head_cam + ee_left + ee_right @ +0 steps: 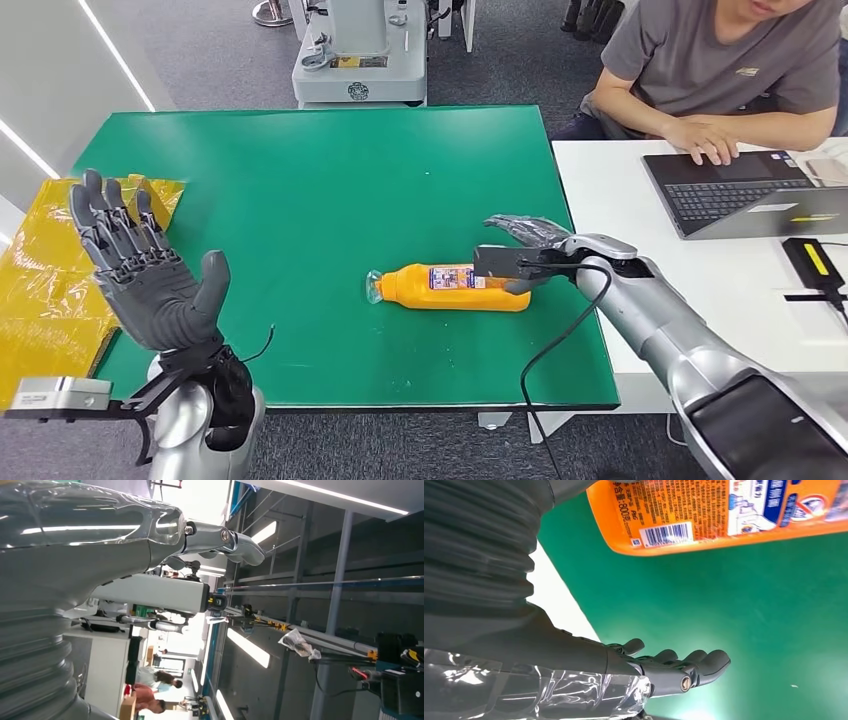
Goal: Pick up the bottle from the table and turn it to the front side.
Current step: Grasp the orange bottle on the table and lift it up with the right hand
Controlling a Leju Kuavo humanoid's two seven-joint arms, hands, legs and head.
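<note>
The bottle [455,288] lies on the green table [300,200], and part of its label side is hidden behind the black camera box on the right hand [530,240]. In the right wrist view the bottle [724,515] runs off the picture's edge, some of its label print clear enough to read. The person [720,60] beside the laptop [740,195] is cut off at the head.

Yellow bags [40,270] at the green table's [300,180] left edge; laptop [745,190] under a person's hand [705,140].
</note>
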